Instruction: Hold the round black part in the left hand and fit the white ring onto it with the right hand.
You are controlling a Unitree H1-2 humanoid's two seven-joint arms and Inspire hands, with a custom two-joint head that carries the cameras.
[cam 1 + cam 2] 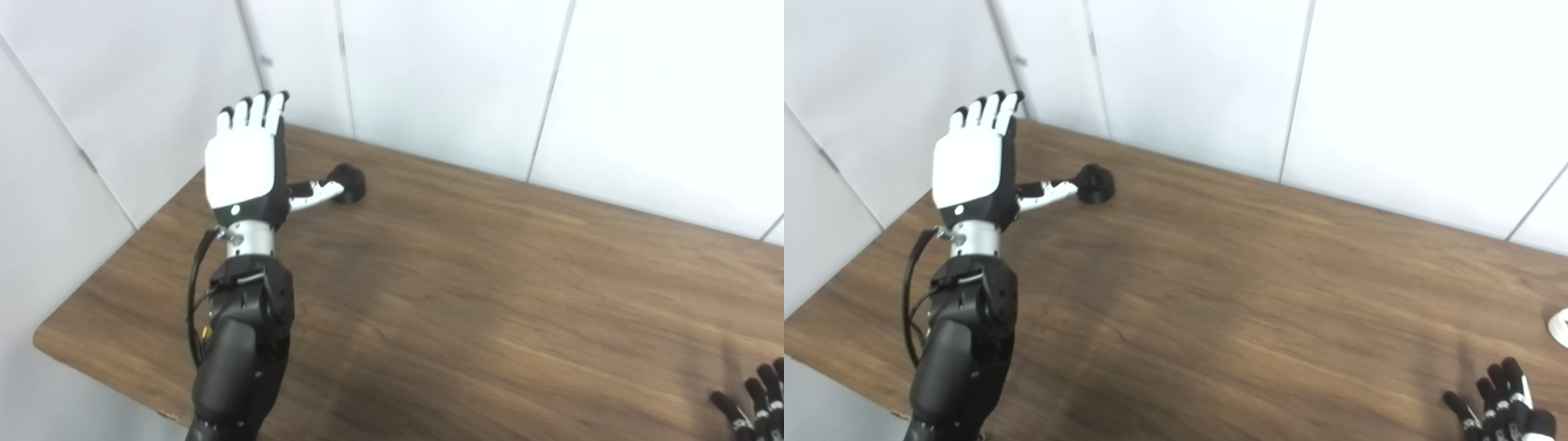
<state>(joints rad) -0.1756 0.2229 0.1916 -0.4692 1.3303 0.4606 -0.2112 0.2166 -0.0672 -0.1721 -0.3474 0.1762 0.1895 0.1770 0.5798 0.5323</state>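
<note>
black part [1096, 182] is seen lying on the wooden table [1213, 294], at the thumb tip of the left hand [971, 165], whose fingers are spread flat and empty. right hand [1500, 410] is spread low; white ring [1560, 326] is seen beside it.

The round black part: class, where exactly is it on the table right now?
The round black part sits on the table at far left, near the back edge, at the open left hand's thumb tip.

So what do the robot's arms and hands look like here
The left hand has a white back, black sides, white fingers with black tips and a small green light near the wrist. Below sit a silver wrist collar, a glossy black forearm and a looping black cable. The right hand shows black fingers with silver joints and some white.
</note>
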